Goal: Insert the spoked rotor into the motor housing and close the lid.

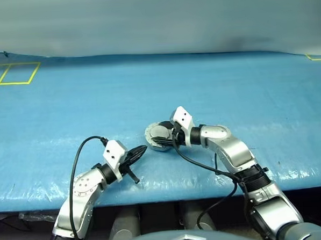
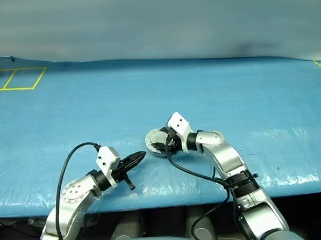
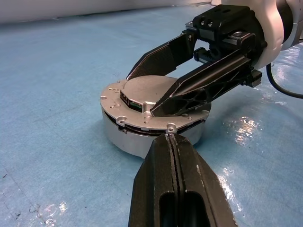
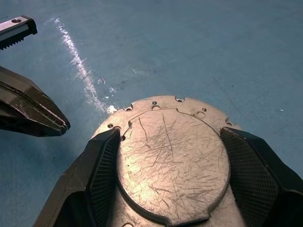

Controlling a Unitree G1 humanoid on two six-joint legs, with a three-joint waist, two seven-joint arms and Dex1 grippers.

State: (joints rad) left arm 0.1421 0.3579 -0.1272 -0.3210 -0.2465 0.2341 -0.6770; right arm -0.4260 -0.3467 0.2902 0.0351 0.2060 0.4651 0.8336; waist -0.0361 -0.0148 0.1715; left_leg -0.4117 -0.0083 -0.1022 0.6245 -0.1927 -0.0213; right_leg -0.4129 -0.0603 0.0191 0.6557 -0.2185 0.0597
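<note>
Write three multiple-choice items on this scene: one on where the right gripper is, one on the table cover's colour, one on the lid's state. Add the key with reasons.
1. Where is the right gripper?
A. Straddling the lid on the motor housing
B. Beside the yellow squares
C. Hanging off the table edge

2. What colour is the table cover?
A. Green
B. Blue
C. White

3. How does the lid lie?
A. Standing upright, open
B. Down flat on the housing
C. Detached, lying apart on the table

Key:
1 A: the right wrist view shows one finger on each side of the lid.
2 B: the sheet is blue in every view.
3 B: the left wrist view shows the disc flat on top of the housing, beyond the shut left gripper.
</note>
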